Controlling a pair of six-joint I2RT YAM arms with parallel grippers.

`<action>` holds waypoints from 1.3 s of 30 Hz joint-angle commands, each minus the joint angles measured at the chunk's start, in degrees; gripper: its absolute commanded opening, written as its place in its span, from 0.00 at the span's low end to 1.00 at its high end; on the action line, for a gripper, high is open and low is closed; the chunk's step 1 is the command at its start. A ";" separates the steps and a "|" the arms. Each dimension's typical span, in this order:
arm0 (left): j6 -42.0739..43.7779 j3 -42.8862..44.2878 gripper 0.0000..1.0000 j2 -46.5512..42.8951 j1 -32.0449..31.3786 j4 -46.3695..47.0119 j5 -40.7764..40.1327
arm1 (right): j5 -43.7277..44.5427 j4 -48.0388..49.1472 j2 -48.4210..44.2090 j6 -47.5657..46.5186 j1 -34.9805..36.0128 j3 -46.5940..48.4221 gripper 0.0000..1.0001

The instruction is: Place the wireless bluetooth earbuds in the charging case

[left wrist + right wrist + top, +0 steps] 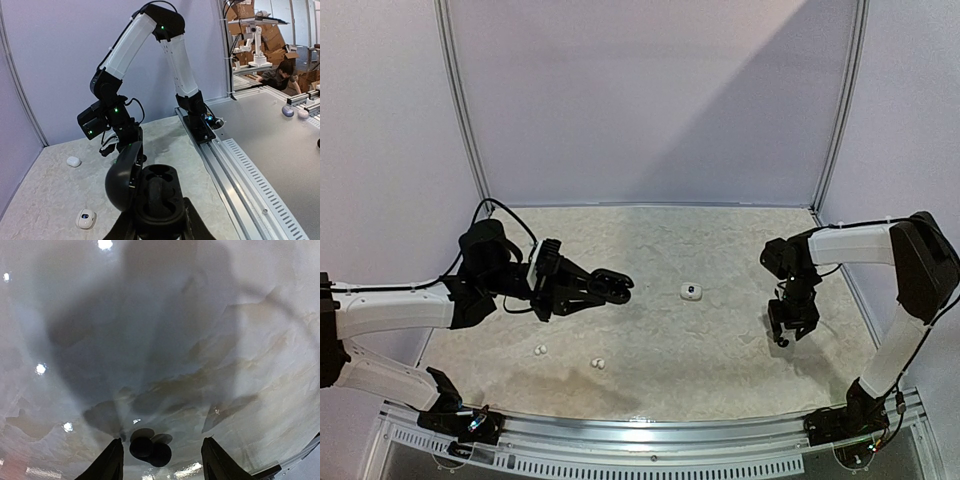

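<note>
My left gripper [612,287] is shut on a black charging case [159,192] and holds it above the table. The case's lid [122,175] is swung open to the left, and its two sockets look empty. Low over the right side of the table, my right gripper [162,441] stands open. Two black earbuds [150,449] lie touching each other on the table between its fingers, nearer the left finger [111,460]. Two pairs of white earbuds [540,350] [598,362] lie apart near the front of the table.
A white case with a blue mark [691,291] [86,218] sits mid-table between the arms. Another white pebble-shaped case [73,161] lies farther off in the left wrist view. The metal rail [650,430] runs along the near table edge.
</note>
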 commanded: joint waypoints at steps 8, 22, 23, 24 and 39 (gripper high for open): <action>0.42 -0.61 0.00 -0.61 -0.20 -0.06 0.66 | -1.51 5.52 1.41 2.69 -0.38 -3.07 0.51; 0.69 0.26 0.00 -0.39 -0.07 -1.19 0.45 | -4.69 7.15 -0.02 3.92 -0.37 -5.01 0.37; 0.72 0.25 0.00 -0.44 -0.07 -1.29 0.43 | -5.09 7.25 -0.35 3.97 -0.29 -5.10 0.35; 0.73 0.32 0.00 -0.40 -0.07 -1.26 0.34 | -5.65 7.42 -0.54 4.05 -0.36 -5.25 0.34; 0.99 -0.15 0.00 -1.22 -0.07 -1.57 -0.04 | -13.51 13.27 -0.71 3.08 6.27 -2.95 0.28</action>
